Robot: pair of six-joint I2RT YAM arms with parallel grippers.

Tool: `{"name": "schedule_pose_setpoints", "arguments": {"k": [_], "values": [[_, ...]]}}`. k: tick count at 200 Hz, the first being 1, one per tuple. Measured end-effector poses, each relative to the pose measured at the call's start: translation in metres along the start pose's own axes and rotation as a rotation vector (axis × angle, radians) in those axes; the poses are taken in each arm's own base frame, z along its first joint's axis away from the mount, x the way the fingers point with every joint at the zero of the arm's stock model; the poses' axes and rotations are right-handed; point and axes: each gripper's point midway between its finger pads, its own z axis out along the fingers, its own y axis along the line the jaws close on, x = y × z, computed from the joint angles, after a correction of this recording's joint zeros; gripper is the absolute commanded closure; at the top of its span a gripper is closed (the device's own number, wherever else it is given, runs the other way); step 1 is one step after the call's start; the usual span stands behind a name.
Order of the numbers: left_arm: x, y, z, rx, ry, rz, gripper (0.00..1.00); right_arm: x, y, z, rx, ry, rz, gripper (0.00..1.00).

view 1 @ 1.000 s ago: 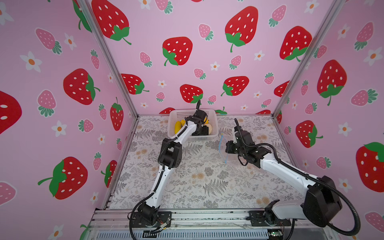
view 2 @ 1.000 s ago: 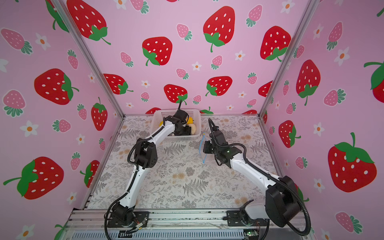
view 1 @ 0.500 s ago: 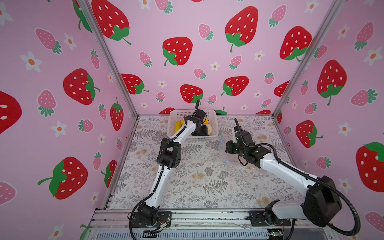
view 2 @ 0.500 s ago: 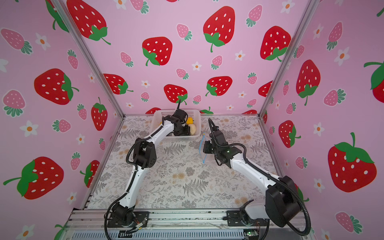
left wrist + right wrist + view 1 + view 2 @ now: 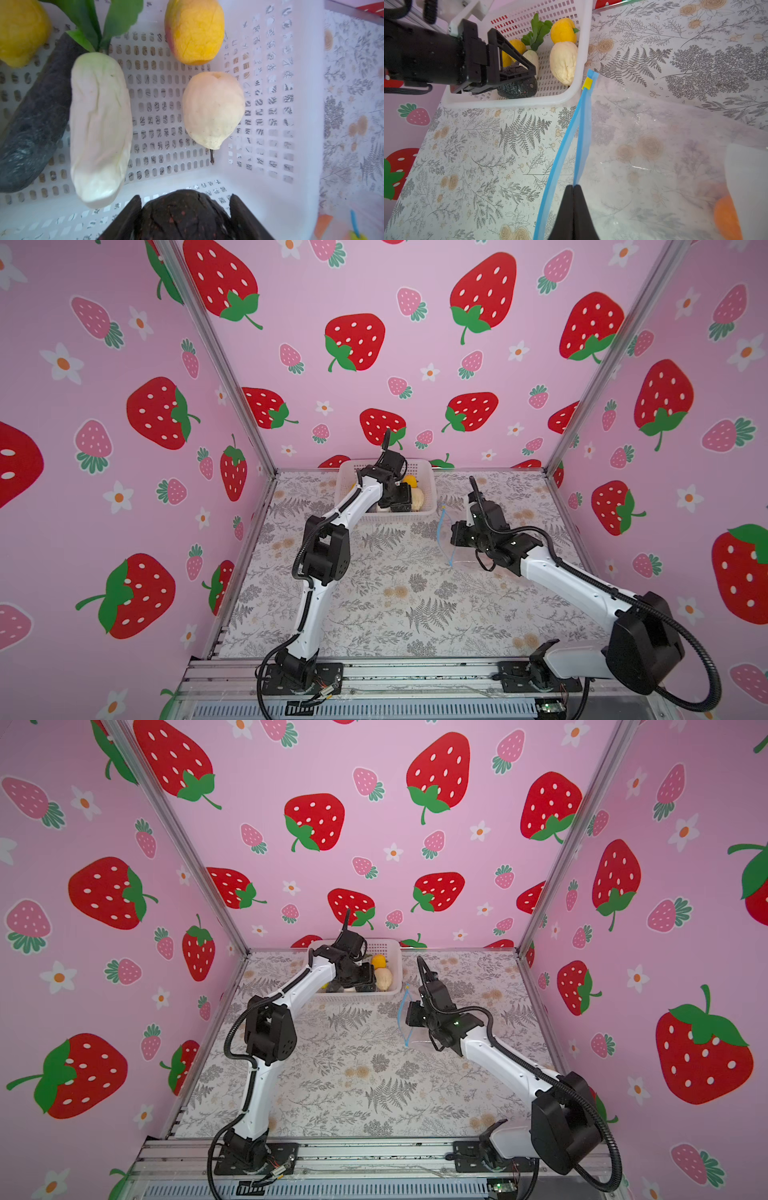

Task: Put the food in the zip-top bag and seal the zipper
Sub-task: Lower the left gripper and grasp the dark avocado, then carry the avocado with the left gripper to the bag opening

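My left gripper reaches into the white basket and is shut on a dark round food piece, which touches both fingers. Loose in the basket lie a white radish, a pale pear, a yellow-orange fruit, a yellow piece and a long dark piece. The clear zip-top bag lies right of the basket with an orange inside. My right gripper is shut on one lip of the blue zipper and holds the mouth apart. The yellow slider sits at the far end.
The basket stands against the back wall, and its near right corner almost touches the bag's slider end. A white label shows on the bag. Pink strawberry walls close in the back and both sides. In both top views the floral mat fills the front.
The left jaws have narrowed onto the dark piece in the basket. The right arm and the bag have stayed where they were.
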Motion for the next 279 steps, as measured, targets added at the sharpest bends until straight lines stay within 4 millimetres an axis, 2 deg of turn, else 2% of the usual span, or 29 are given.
{"name": "schedule_pose_setpoints", "arguments": {"k": [21, 52, 69, 97, 126, 158, 203, 279], "values": [[-0.004, -0.003, -0.021, 0.02, -0.029, -0.021, 0.45, -0.001, 0.001, 0.0, -0.004, -0.006, 0.001, 0.95], [-0.004, -0.019, -0.06, 0.094, -0.08, -0.05, 0.45, -0.005, 0.003, -0.003, -0.014, -0.019, 0.002, 0.95], [0.002, -0.033, -0.077, 0.15, -0.092, -0.071, 0.47, -0.008, 0.005, -0.006, -0.022, -0.03, 0.005, 0.95], [0.018, -0.059, -0.091, 0.232, -0.086, -0.105, 0.47, -0.011, 0.008, -0.008, -0.038, -0.039, 0.009, 0.96], [0.034, -0.094, -0.093, 0.326, -0.061, -0.132, 0.48, -0.012, 0.01, -0.01, -0.05, -0.044, 0.018, 0.96], [0.053, -0.121, -0.087, 0.42, -0.003, -0.18, 0.48, -0.014, 0.012, -0.013, -0.059, -0.05, 0.028, 0.96], [0.07, -0.125, -0.075, 0.478, 0.058, -0.28, 0.48, -0.016, 0.012, -0.015, -0.062, -0.057, 0.036, 0.96], [0.076, -0.132, -0.07, 0.541, 0.085, -0.368, 0.48, -0.016, 0.013, -0.016, -0.07, -0.056, 0.048, 0.96]]}}
